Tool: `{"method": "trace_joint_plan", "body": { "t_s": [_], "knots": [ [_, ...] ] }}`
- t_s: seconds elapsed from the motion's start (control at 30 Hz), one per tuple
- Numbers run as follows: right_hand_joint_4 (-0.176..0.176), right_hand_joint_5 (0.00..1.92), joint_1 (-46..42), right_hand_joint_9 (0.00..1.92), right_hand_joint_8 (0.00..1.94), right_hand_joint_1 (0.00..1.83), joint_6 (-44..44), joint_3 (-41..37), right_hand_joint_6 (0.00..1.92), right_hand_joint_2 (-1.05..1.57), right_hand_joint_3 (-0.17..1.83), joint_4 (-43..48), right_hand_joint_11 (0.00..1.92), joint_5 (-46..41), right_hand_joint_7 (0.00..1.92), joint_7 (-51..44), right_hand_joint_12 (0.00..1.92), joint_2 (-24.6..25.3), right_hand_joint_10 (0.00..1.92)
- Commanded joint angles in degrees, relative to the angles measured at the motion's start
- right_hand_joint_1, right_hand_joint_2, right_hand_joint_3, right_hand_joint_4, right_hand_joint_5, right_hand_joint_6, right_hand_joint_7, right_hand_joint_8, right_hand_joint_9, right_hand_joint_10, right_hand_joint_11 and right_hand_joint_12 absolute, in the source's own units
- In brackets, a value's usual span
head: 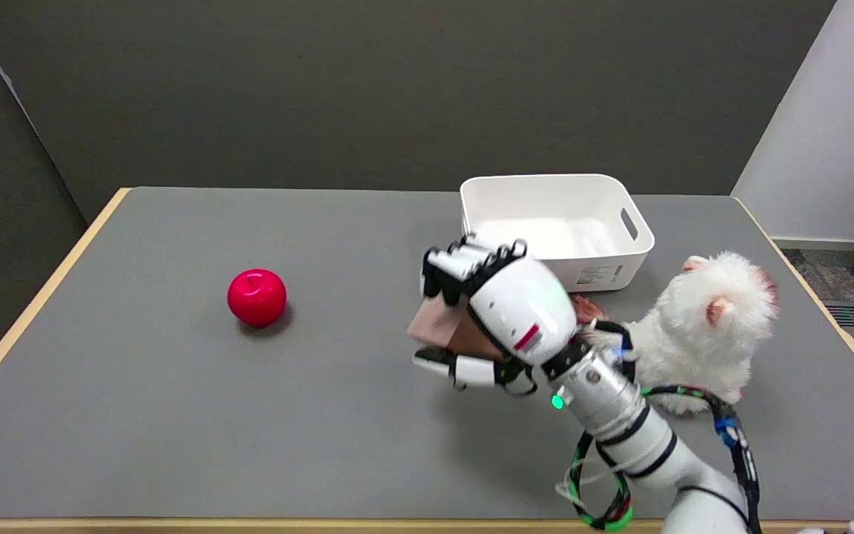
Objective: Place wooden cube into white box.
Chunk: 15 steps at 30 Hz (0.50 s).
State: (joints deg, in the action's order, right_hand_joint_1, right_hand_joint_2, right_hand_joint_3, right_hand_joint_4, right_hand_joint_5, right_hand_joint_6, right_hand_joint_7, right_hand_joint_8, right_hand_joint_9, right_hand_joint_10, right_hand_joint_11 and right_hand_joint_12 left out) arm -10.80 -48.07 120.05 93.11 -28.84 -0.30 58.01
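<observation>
The wooden cube (436,324) shows as a pale brown block under my right hand (497,315), near the table's middle. The fingers curl over its top and the thumb lies below its near side, so the hand grips it. Whether the cube rests on the table or hangs just above it, I cannot tell. The white box (623,252) stands open and empty just behind and to the right of the hand, with a handle slot in its right wall.
A red apple (256,297) sits on the grey table (175,415) to the left. A white plush toy (709,319) stands right of my wrist, close to the box's near right corner. The table's wooden edges run along the left, right and front.
</observation>
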Motion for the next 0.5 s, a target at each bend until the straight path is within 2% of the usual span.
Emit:
{"method": "trace_joint_plan", "body": {
  "t_s": [0.03, 0.17, 0.27, 0.37, 0.5],
  "knots": [
    [-0.176, 0.55, 5.4, 0.84, 1.48, 1.20, 4.6, -14.6, 1.45, 1.17, 0.22, 4.3, 0.70, -1.0, 0.84, -2.9, 1.92, -1.8, 1.40],
    [-0.176, 0.56, 9.7, 0.86, 1.45, 1.20, 7.0, -19.8, 1.45, 1.15, 0.24, 2.5, 0.73, -1.6, 0.85, -3.3, 1.92, -3.0, 1.37],
    [-0.176, 0.57, 14.9, 0.87, 1.43, 1.20, 8.9, -21.8, 1.44, 1.14, 0.26, -2.1, 0.74, -3.3, 0.86, -3.0, 1.92, -4.3, 1.35],
    [-0.176, 0.57, 20.3, 0.87, 1.43, 1.20, 10.0, -21.3, 1.45, 1.13, 0.27, -9.2, 0.75, -6.8, 0.87, -2.9, 1.92, -5.8, 1.35],
    [-0.176, 0.57, 30.3, 0.87, 1.43, 1.20, 10.0, -16.7, 1.45, 1.14, 0.26, -23.6, 0.76, -11.7, 0.87, -0.7, 1.92, -6.7, 1.35]
  ]
}}
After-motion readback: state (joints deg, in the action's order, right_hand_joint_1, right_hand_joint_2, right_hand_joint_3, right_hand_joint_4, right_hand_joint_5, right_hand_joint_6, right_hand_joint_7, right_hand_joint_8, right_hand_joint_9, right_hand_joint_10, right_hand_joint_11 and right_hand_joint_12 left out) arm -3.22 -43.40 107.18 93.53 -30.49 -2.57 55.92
